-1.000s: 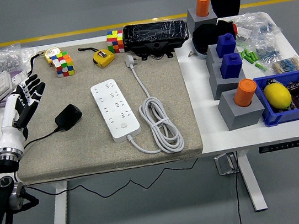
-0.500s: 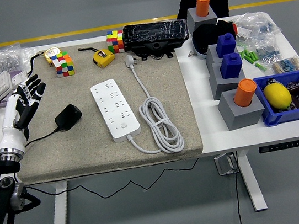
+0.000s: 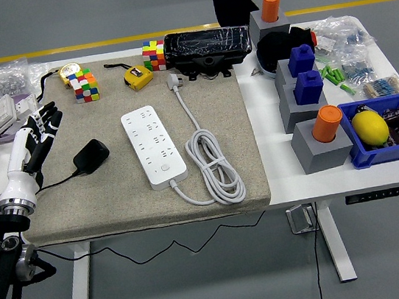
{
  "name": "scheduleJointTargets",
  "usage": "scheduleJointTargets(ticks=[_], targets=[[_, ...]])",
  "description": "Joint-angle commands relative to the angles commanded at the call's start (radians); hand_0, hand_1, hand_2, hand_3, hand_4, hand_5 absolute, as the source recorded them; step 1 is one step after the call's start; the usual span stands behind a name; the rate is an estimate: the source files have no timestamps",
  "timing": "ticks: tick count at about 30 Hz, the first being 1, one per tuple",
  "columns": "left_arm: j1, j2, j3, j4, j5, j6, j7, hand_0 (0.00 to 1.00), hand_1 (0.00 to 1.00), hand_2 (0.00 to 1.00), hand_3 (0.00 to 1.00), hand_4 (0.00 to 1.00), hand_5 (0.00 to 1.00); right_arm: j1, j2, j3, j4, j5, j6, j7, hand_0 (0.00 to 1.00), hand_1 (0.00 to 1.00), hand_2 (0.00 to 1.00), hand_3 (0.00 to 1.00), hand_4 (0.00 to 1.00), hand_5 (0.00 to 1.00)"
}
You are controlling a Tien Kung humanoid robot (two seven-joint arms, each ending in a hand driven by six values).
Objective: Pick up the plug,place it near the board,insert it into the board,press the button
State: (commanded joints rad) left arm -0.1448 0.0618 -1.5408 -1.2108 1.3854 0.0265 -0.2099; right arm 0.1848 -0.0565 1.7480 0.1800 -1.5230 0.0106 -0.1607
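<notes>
Left robot hand (image 3: pixel 36 135) edged nearer black plug (image 3: pixel 91 156), fingers still spread.

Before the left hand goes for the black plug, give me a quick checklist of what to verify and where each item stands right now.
1. Left hand free: ok, fingers spread, holding nothing.
2. Black plug reachable: ok, it lies on the mat just right of the hand, untouched.
3. Plug's cable free: cannot tell, it trails off the mat's left edge under the arm.
4. Power strip sockets unblocked: ok, nothing sits on it.
5. Path from plug to strip: ok, bare mat between them.
6. Right hand: cannot tell, only a tip shows at the bottom corner.
</notes>
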Motion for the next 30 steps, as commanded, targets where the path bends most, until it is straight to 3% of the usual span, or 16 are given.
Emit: scheduleJointTargets(ticks=[16, 17, 30], targets=[[-0.002, 0.000, 0.010, 0.005, -0.035, -0.013, -0.008, 0.998, 0.998, 0.998, 0.998, 0.998, 0.998, 0.001, -0.003, -0.008, 0.000, 0.008, 0.000, -0.001, 0.788, 0.740, 0.725, 0.780, 0.998, 0.988], [-0.001, -0.001, 0.010, 0.005, -0.037, -0.014, -0.008, 0.955, 0.984, 0.958, 0.942, 0.998, 0.998, 0.001, -0.003, -0.008, 0.000, 0.008, 0.000, -0.001, 0.788, 0.740, 0.725, 0.780, 0.998, 0.987], [0.001, -0.002, 0.012, 0.004, -0.037, -0.010, -0.001, 0.924, 0.957, 0.914, 0.905, 0.998, 0.998, 0.003, -0.004, -0.009, 0.000, 0.012, -0.001, 0.000, 0.787, 0.739, 0.725, 0.780, 0.998, 0.989]])
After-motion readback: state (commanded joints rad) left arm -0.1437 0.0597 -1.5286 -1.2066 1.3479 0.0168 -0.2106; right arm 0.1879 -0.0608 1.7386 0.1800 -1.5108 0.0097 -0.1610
